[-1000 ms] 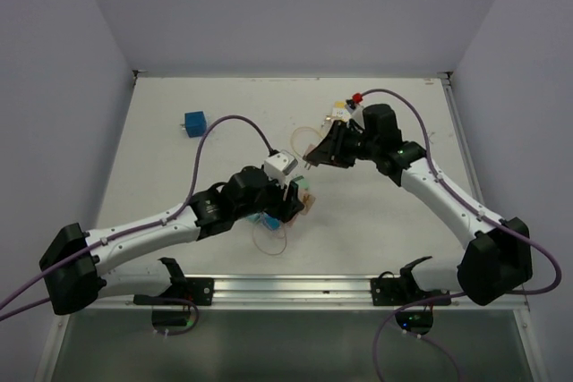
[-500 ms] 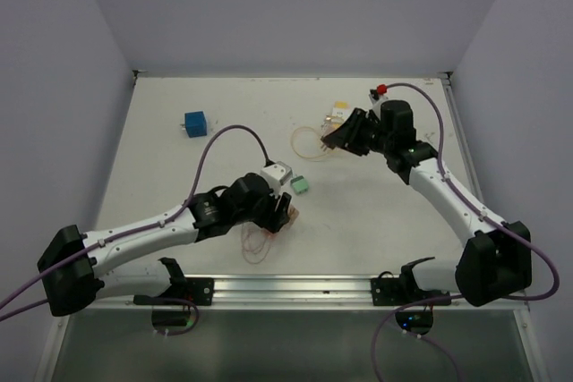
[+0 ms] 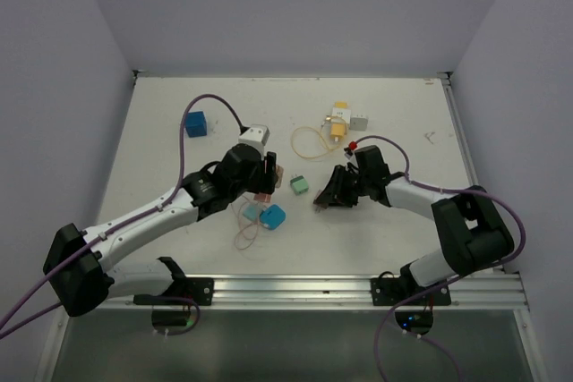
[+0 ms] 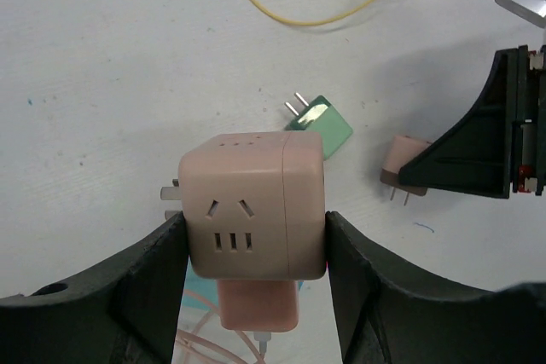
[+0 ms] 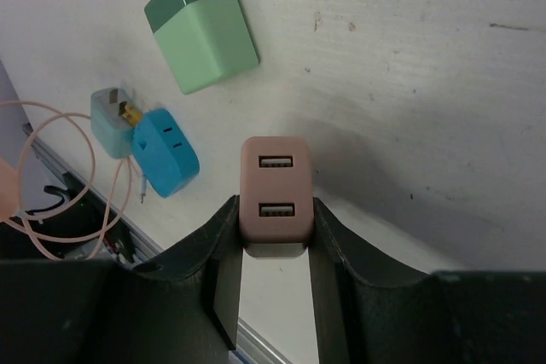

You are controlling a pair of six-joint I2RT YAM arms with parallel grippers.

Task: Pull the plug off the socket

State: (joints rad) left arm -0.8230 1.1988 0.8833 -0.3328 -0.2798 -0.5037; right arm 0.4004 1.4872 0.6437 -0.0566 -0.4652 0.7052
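My left gripper (image 4: 253,229) is shut on a pink socket cube (image 4: 252,202) and holds it above the table. A pink charger (image 4: 256,304) with a thin pink cable is plugged into the cube's underside. My right gripper (image 5: 273,210) is shut on a small pink plug with two USB ports (image 5: 275,198), low over the table and apart from the cube. This plug also shows in the left wrist view (image 4: 403,164), prongs down. In the top view the left gripper (image 3: 266,183) is left of centre and the right gripper (image 3: 322,201) is at centre.
A green plug (image 3: 299,185) lies between the grippers. A blue plug (image 3: 271,216) and a coiled pink cable (image 3: 246,232) lie near the front. A blue cube (image 3: 196,123) sits far left. A yellow adapter (image 3: 338,123), a white block (image 3: 358,120) and a yellow cable (image 3: 307,142) lie at the back.
The two grippers, close together a second ago, have separated. My left gripper moved back and left with the socket cube. My right gripper swung forward and down to the table centre with the pink plug.
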